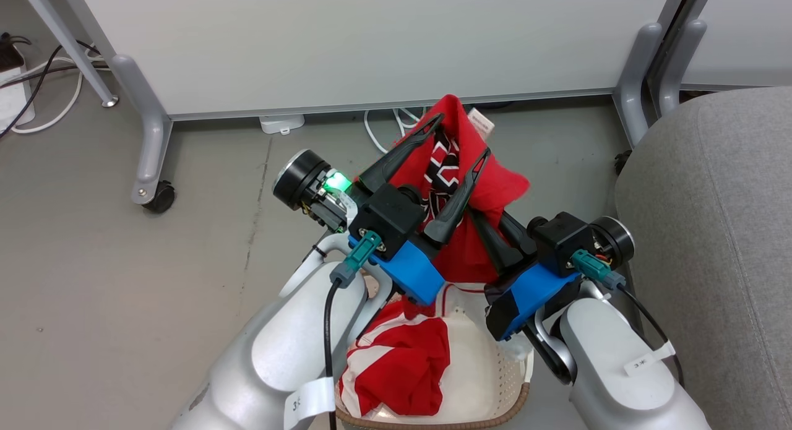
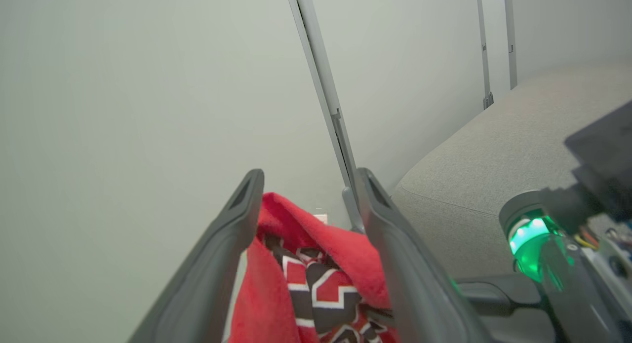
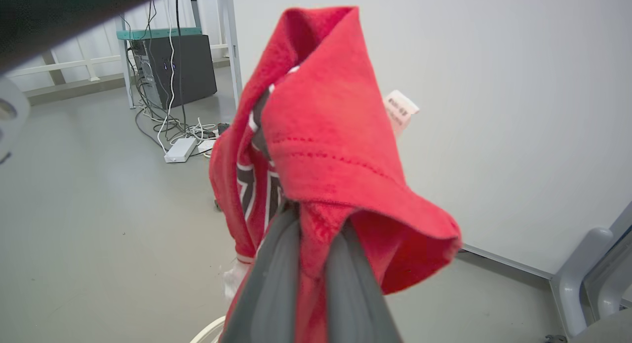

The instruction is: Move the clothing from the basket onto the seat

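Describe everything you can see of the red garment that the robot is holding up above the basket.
The red garment is soft, fleecy-looking fabric, bright red, with a black, white-edged print on its inner face and a stitched hem. A white tag sticks out near its top. It hangs bunched and folded over above the basket, off the floor. The right gripper is shut on a fold; the left gripper stands open, straddling it.

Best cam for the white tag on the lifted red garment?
Right wrist view: the white tag is largest there, sticking out beside the lifted garment, print faint. Head view shows it small at the fabric's top; left wrist view, just a pale sliver behind the fold.
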`<state>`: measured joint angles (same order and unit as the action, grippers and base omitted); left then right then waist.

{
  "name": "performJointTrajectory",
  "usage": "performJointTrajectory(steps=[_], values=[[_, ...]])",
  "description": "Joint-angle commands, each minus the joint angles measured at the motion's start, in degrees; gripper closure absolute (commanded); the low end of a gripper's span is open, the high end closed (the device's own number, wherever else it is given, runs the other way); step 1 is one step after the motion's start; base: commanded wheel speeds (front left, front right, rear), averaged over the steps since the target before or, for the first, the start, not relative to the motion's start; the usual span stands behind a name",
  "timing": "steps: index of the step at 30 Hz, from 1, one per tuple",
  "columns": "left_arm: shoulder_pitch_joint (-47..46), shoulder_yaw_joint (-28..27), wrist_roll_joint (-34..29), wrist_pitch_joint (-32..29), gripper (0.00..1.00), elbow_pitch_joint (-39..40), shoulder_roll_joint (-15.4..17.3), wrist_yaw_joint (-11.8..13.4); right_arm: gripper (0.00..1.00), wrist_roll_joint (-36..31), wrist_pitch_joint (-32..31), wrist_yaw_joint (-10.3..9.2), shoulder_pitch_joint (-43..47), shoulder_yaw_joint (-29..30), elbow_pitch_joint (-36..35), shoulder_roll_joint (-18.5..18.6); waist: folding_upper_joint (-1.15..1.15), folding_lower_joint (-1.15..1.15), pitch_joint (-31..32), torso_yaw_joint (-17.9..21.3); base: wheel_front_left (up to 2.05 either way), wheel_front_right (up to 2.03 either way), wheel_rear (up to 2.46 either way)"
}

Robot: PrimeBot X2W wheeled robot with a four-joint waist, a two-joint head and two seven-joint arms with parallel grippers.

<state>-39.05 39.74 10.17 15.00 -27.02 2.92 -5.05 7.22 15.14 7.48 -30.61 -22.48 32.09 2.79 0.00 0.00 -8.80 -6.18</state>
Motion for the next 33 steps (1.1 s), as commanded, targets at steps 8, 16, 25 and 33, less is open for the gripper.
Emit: performJointTrajectory(steps=[8, 16, 25, 33], values=[[0.4, -0.37, -0.56, 0.28, 0.0, -0.16, -0.05, 0.36, 1.0, 0.59, 0.02, 0.03, -0.26, 0.76, -0.65, 0.19, 0.0, 0.0, -0.1, 0.77, 0.0, 0.0, 0.0], [0.91, -0.72, -0.8, 0.28, 0.0, 0.19, -0.03, -0.05, 1.0, 0.92, 0.03, 0.02, -0.21, 2.06, -1.43, 0.2, 0.0, 0.0, -0.72, 2.94, 0.0, 0.0, 0.0], [1.51, -1.12, -1.19, 0.27, 0.0, -0.14, 0.28, -0.55, 1.0, 1.08, 0.03, 0.02, -0.49, 5.91, -2.96, 0.19, 0.0, 0.0, -2.46, 7.35, 0.0, 0.0, 0.0], [0.68, -1.1, -1.97, 0.28, 0.0, -0.03, 0.57, -1.07, 1.0, -0.31, 0.02, 0.03, -0.56, 10.13, -5.42, 0.16, 0.0, 0.0, -4.83, 11.71, 0.0, 0.0, 0.0]])
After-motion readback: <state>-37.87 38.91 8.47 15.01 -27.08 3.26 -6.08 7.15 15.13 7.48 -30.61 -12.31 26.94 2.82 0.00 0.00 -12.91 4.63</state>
